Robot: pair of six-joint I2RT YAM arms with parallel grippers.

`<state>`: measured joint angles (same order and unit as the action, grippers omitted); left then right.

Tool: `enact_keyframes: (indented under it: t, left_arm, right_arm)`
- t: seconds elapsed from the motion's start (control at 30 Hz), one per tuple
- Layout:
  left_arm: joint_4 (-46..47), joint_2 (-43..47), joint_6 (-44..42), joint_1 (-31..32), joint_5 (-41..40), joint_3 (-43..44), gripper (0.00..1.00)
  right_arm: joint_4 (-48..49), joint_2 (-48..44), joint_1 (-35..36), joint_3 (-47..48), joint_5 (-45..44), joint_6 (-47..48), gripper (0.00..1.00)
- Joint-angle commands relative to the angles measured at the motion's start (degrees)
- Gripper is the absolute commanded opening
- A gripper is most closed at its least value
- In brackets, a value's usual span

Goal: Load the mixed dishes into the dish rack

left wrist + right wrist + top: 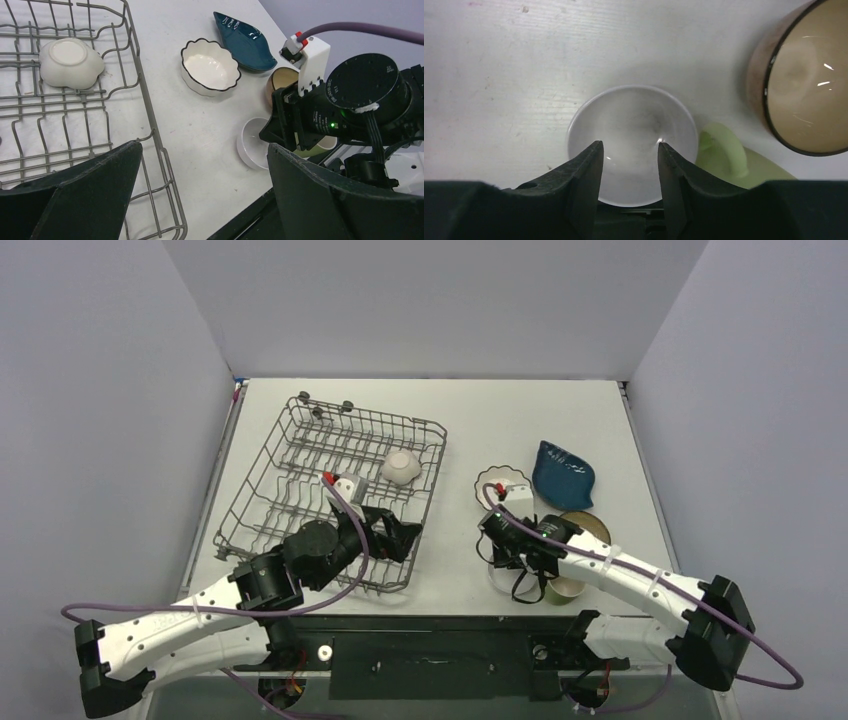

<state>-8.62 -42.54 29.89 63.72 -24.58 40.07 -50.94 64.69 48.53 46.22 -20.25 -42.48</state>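
Observation:
The dish rack (300,480) is a grey wire basket at the left. A small white dish (400,466) lies upside down in its far right part, pattern hidden; it also shows in the left wrist view (70,62). My left gripper (398,538) is open and empty above the rack's near right corner (202,150). My right gripper (512,565) is open, both fingers (629,147) just above the plain white bowl (631,117). The light green mug (729,160) touches that bowl. The brown bowl (588,527), white scalloped bowl (210,67) and dark blue dish (563,473) stand on the table.
The table's near edge and black mounting rail (430,650) run just below the white bowl and mug. Grey walls enclose the table on three sides. The right arm's wrist (360,95) hangs over the dishes to the right of the left gripper.

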Motion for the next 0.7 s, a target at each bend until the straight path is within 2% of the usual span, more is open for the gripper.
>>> enact_keyframes:
  t: [0.0, 0.27, 0.47, 0.67]
  left_arm:
    - [0.1, 0.7, 1.2, -0.7, 1.2, 0.7, 0.96]
    - [-1.9, 0.3, 4.7, -2.3, 1.3, 1.5, 0.96]
    - [-5.9, -0.5, 6.6, -4.7, 1.6, 3.0, 0.96]
    - [-8.3, 0.8, 7.8, -7.5, 1.2, 3.1, 0.96]
  right_arm:
    - [4.0, 1.2, 3.8, 0.8, 1.5, -2.4, 0.43]
    - [7.3, 8.4, 10.5, 2.7, -1.7, -0.1, 0.44]
    - [7.5, 13.0, 14.9, 3.2, -5.1, 0.2, 0.38]
    - [9.1, 15.2, 16.1, 1.2, -7.5, -0.4, 0.31]
